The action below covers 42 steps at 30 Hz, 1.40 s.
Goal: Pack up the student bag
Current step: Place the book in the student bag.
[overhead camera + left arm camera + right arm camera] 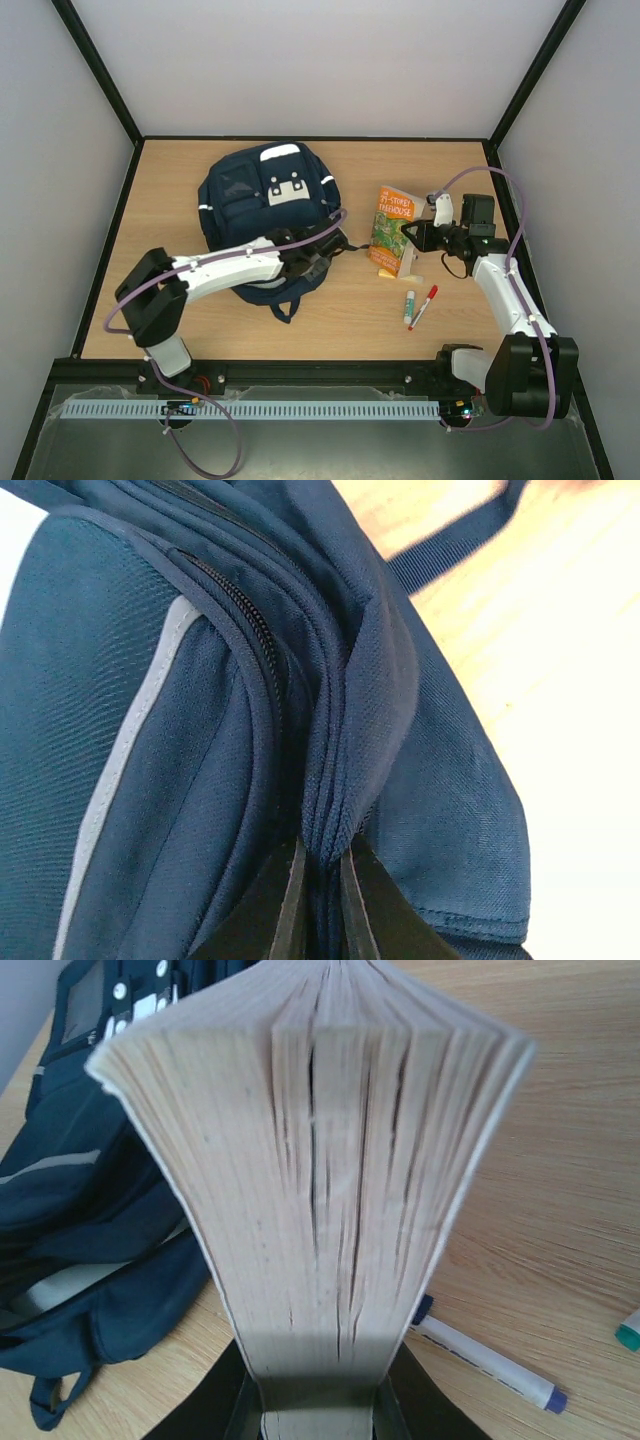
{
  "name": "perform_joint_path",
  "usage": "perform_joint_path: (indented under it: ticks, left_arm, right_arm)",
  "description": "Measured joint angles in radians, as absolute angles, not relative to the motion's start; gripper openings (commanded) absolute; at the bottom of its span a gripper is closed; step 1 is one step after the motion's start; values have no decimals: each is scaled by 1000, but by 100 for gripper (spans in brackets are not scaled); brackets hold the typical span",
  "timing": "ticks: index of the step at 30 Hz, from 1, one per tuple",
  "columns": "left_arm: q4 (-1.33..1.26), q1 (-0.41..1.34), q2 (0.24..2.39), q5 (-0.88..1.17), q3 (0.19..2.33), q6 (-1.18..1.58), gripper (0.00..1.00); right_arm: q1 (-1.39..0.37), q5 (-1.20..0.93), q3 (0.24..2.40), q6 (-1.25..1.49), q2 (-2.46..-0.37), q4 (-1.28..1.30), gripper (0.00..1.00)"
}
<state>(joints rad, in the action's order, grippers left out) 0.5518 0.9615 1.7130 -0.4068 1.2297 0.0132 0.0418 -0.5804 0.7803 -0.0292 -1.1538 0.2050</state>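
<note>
The navy student bag (262,205) lies on the table left of centre, its white-patched front up. My left gripper (322,243) is shut on a fold of the bag's fabric (335,810) by the zipper at its right edge. My right gripper (418,238) is shut on a thick paperback book (394,228) with an orange and green cover, held by its page edge (320,1210) and tilted up off the table right of the bag. The bag also shows at the left of the right wrist view (80,1210).
A yellow item (388,271) lies under the book's near end. A glue stick (409,308) and a red marker (424,306) lie on the table in front of the book; a white marker with blue caps (485,1355) shows under the book. Black frame posts edge the table.
</note>
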Motion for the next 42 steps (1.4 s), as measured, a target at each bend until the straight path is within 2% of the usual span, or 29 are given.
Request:
perform_joint_path:
  ticks: [8, 19, 30, 42]
  left_arm:
    - [553, 959, 1617, -478, 1276, -23, 2]
    - [541, 931, 1534, -531, 1325, -88, 2]
    - [530, 928, 1509, -550, 1332, -125, 3]
    - [481, 922, 1433, -542, 1290, -132, 2]
  right_arm:
    - [42, -689, 809, 38, -1156, 246, 1]
    - [7, -944, 1065, 70, -1288, 550, 1]
    - [-216, -1066, 977, 121, -1325, 609, 1]
    - [-465, -1142, 982, 133, -1496, 569, 1]
